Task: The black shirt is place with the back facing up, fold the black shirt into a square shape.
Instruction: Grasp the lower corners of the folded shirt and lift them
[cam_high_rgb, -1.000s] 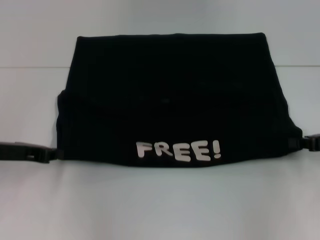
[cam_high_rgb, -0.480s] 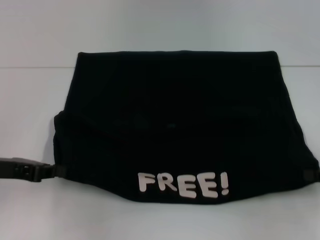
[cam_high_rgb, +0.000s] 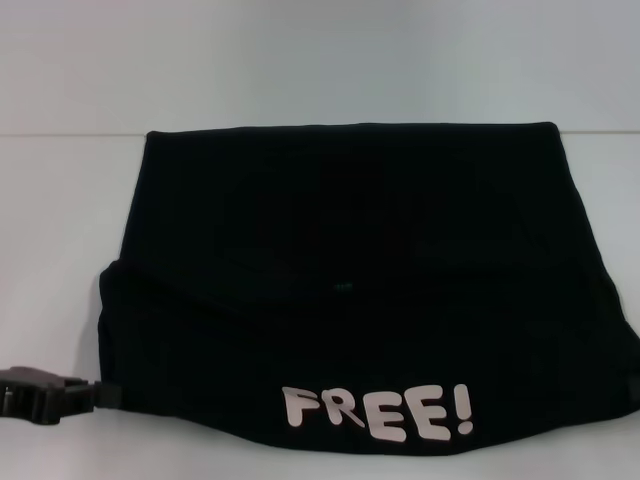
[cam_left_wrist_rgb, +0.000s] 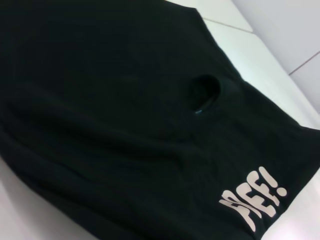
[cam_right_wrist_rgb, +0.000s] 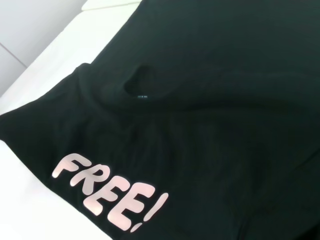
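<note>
The black shirt (cam_high_rgb: 360, 300) is lying folded on the white bench (cam_high_rgb: 60, 200), its "FREE!" print (cam_high_rgb: 378, 414) showing. The left claw (cam_high_rgb: 100, 396) is pinching its near-left edge; the right claw's grip cannot be told.

The black shirt (cam_high_rgb: 350, 290) lies folded on the white surface, filling the middle of the head view from 9 to 3 o'clock. Its upper layer is doubled toward 6 o'clock, showing the pale "FREE!" print (cam_high_rgb: 378, 412) near the bottom hem. The neck opening (cam_left_wrist_rgb: 202, 93) gapes near the centre fold
</note>
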